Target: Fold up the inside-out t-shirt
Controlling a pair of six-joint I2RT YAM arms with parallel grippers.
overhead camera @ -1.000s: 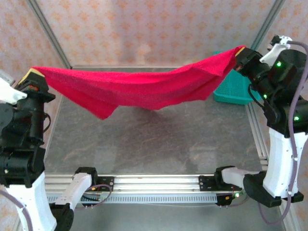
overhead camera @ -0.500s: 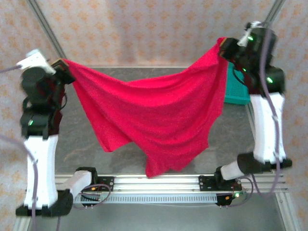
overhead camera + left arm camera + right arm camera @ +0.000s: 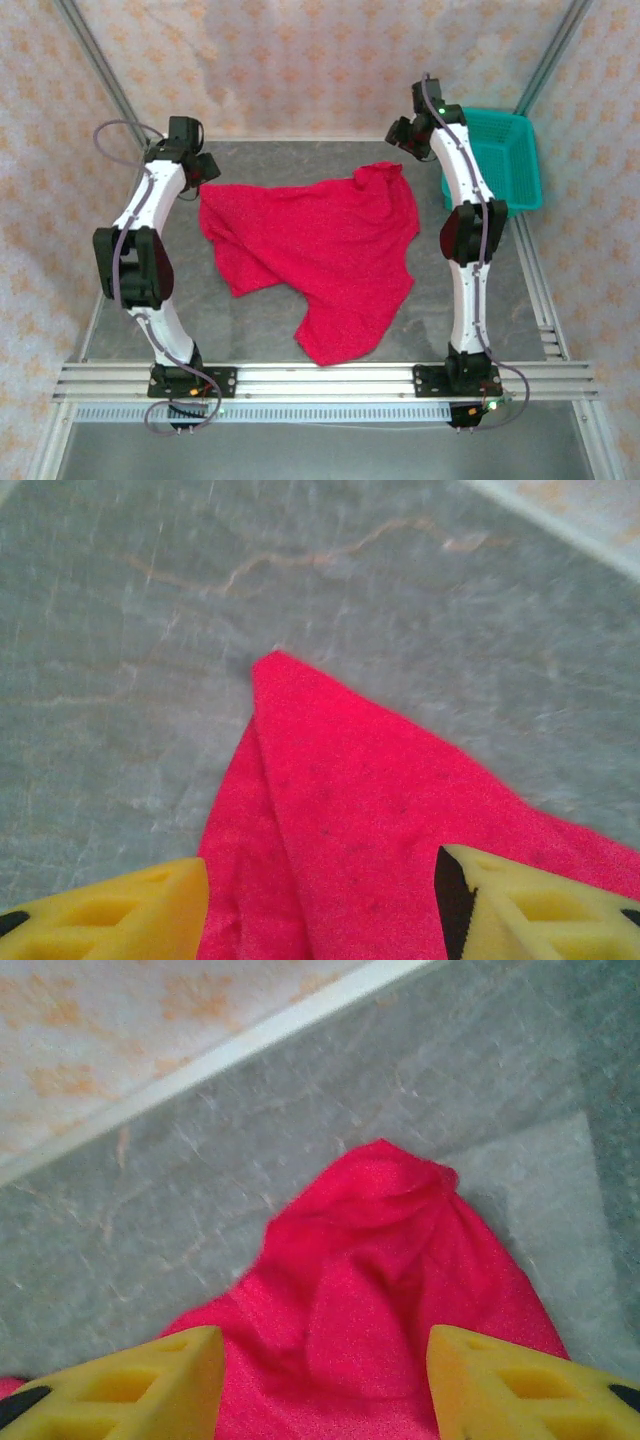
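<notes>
While shirt (image 3: 320,255) is lying rumpled on desk (image 3: 240,322), left pincer (image 3: 322,865) and right pincer (image 3: 325,1335) are being held agape, empty; flattening is being advised.

T-shirt (image 3: 380,840) partly beyond lower edge

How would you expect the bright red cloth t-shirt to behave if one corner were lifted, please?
Probably floppy: the bright red cloth t-shirt lies rumpled and creased on the grey table. Likely light, too: its thin layers drape flat.

t-shirt (image 3: 320,250) on table (image 3: 250,325), basket (image 3: 505,160) behind, right (far corner)
</notes>
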